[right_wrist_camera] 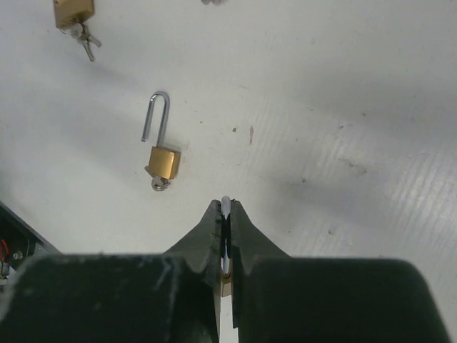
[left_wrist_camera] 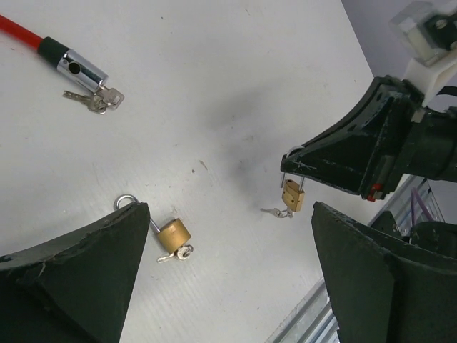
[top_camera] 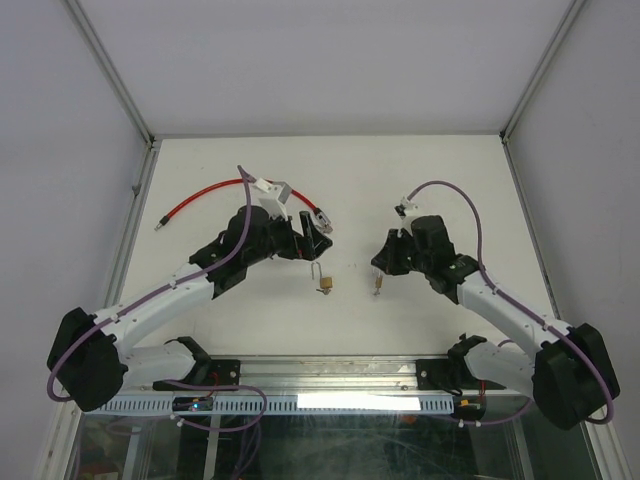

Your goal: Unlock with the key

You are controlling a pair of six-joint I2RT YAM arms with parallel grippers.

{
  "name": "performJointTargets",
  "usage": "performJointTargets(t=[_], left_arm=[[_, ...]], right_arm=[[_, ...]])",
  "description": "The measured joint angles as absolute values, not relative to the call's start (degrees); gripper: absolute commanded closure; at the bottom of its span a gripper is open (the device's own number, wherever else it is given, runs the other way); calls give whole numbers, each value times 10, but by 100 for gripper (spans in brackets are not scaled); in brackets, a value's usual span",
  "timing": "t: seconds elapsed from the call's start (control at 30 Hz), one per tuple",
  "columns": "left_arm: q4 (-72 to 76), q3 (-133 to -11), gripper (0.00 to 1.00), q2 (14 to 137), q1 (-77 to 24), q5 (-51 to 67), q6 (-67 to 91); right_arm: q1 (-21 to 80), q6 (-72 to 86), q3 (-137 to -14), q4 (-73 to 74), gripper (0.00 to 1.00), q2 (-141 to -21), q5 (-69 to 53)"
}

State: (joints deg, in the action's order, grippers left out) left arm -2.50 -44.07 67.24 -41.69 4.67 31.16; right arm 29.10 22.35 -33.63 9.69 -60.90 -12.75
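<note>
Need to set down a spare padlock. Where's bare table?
Bare: the far table strip by the back wall, and the near strip between loose padlock and rail. Crowded: the middle, with red cable lock, and right gripper holding another padlock.

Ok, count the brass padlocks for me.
3. One padlock hangs from the right gripper. A second lies on the table ahead of it. A third, with keys, sits at the right wrist view's top-left edge. Others may be hidden.

The far strip of your flat white tabletop [top_camera: 330, 170] is bare. Between left gripper [left_wrist_camera: 228, 207] and right gripper [right_wrist_camera: 226, 207] it's tight: a small brass padlock [top_camera: 323, 280], shackle open, lies there; a second brass padlock [left_wrist_camera: 293, 194] dangles from the right jaws; a chrome-headed red cable lock [left_wrist_camera: 78, 66] lies beyond.
</note>
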Motion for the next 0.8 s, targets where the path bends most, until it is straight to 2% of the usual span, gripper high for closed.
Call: performJointTargets(t=[0.2, 0.6, 0.7, 0.77, 0.8], left_arm=[[-53, -437, 1, 626, -400, 25, 324], [-66, -397, 1, 595, -368, -4, 357], [-68, -394, 1, 595, -351, -4, 371], [-69, -394, 1, 595, -340, -4, 380], [-70, -394, 1, 595, -334, -3, 384]], right_arm=[[291, 226, -336, 65, 100, -686, -123], [294, 285, -338, -120, 100, -881, -173], [296, 307, -347, -167, 94, -921, -200], [299, 317, -355, -192, 83, -942, -210], [300, 319, -356, -202, 74, -948, -212]])
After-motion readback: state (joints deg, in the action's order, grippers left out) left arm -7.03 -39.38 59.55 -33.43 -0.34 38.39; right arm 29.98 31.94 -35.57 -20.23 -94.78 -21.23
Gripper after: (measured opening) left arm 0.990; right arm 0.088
